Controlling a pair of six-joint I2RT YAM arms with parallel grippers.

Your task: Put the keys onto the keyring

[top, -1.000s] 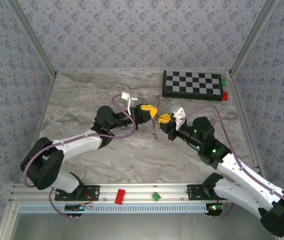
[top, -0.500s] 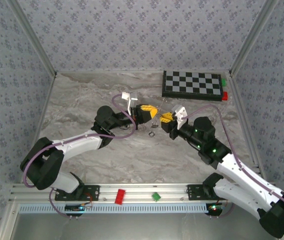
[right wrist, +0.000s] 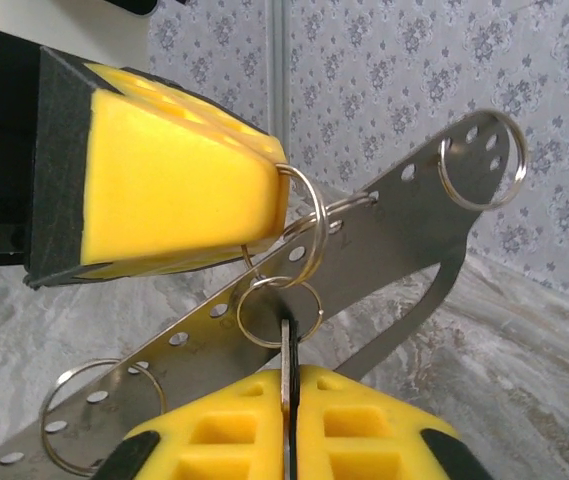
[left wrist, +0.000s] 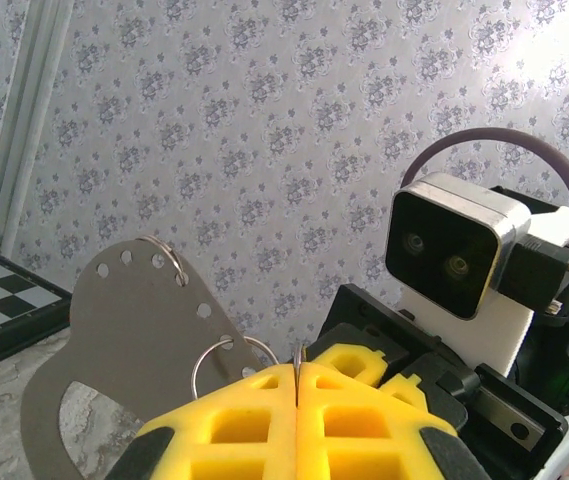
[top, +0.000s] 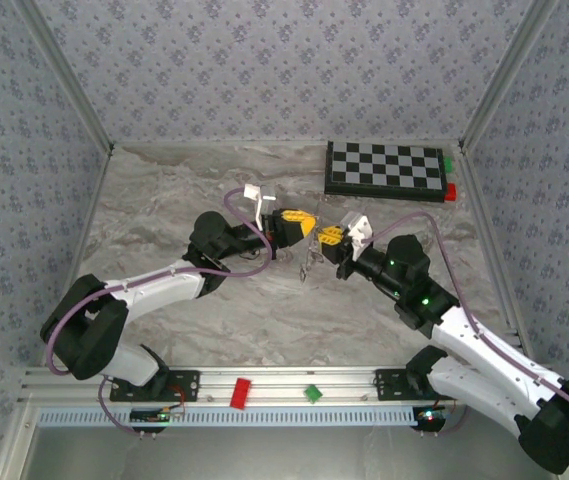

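Observation:
Both grippers meet above the middle of the table. My left gripper (top: 309,227) (left wrist: 295,368) is shut on a split ring (right wrist: 302,222) threaded through a hole of the keyring (right wrist: 394,225) (left wrist: 129,330) (top: 309,262), a flat grey perforated metal loop that hangs tilted between the arms. My right gripper (top: 326,238) (right wrist: 286,372) is shut on a key (right wrist: 287,350), seen edge-on as a thin metal and black strip. A small ring (right wrist: 279,312) at the key's top overlaps the ring that the left gripper holds. Two more rings (right wrist: 482,160) (right wrist: 94,410) hang from the keyring's other holes.
A checkered board (top: 384,170) lies at the back right, with a green block (top: 448,160) and a red block (top: 451,192) beside it. A red block (top: 239,391) and a green block (top: 312,393) sit on the front rail. Walls close three sides.
The right gripper has shifted slightly. The hanging keyring swung between them and hangs tilted. The left arm has held still.

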